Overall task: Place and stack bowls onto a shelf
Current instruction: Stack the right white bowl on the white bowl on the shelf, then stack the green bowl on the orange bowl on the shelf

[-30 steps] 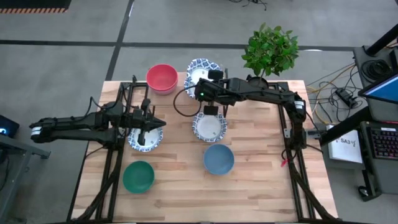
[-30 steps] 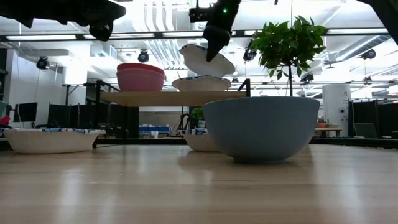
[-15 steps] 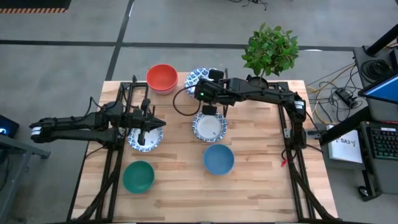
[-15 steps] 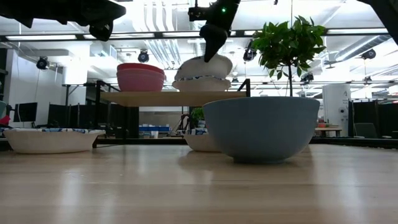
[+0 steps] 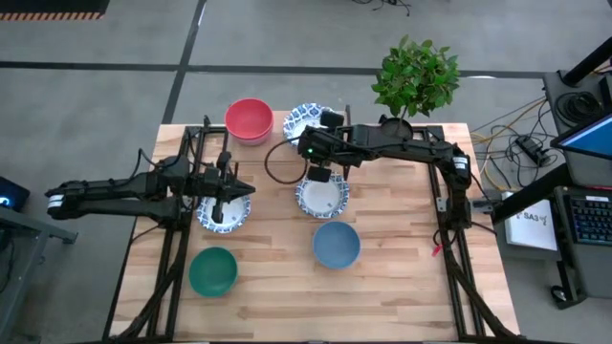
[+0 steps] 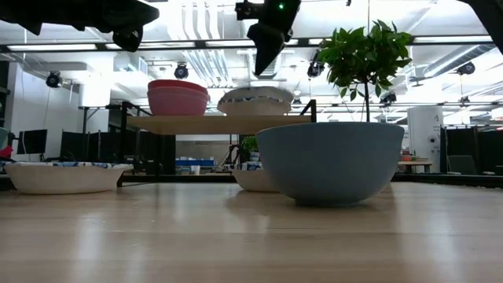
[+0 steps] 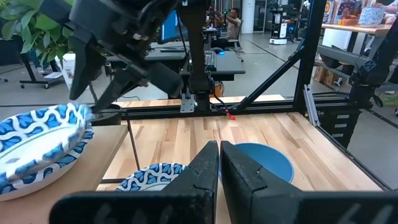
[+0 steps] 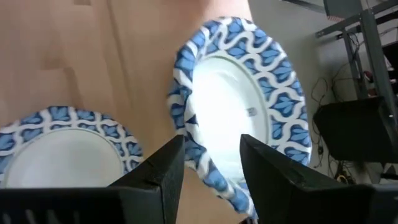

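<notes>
On the shelf a red bowl sits nested in a pink one. Beside them a white blue-rimmed bowl rests level on another of its kind. My right gripper hangs open just above that stack, touching nothing; in the right wrist view its fingers stand on either side of the top bowl's rim. My left gripper is shut and hovers high over a patterned bowl on the table.
On the table stand a second patterned bowl, a blue bowl and a green bowl. A potted plant stands at the far right, next to the shelf. Black frame rails run along both table sides.
My right gripper has opened and let go of the patterned bowl. It then stayed at about the same height. The bowl, held tilted above the shelf a second ago, came down onto the other patterned bowl and now lies level on it.
</notes>
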You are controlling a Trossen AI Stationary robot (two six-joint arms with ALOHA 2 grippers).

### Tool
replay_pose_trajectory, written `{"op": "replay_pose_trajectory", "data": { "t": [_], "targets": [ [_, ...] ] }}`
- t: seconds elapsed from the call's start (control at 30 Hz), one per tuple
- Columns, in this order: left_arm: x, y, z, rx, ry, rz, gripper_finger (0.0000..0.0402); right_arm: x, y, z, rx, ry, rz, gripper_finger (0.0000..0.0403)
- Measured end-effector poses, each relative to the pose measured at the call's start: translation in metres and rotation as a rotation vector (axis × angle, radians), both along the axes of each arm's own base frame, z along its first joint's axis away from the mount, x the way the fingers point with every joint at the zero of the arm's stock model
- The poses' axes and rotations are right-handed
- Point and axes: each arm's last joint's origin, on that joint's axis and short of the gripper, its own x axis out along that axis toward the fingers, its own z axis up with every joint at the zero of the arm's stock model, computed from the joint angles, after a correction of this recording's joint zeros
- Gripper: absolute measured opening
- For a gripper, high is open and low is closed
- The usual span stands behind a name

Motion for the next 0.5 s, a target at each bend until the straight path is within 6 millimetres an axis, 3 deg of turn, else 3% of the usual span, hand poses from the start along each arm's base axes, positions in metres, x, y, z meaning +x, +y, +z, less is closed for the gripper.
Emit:
{"op": "replay_pose_trajectory", "data": {
  "t": [0.27, 0.5],
  "targets": [
    [0.000, 0.000, 0.000, 0.000, 0.000, 0.000, 0.0000, 0.004, 0.019, 0.001, 0.040, -0.050, -0.001, 0.0134],
    [-0.001, 0.000, 0.001, -0.052, -0.003, 0.003, 0.0000, 0.004, 0.046, 0.001, 0.166, -0.070, 0.080, 0.0089]
  ]
}}
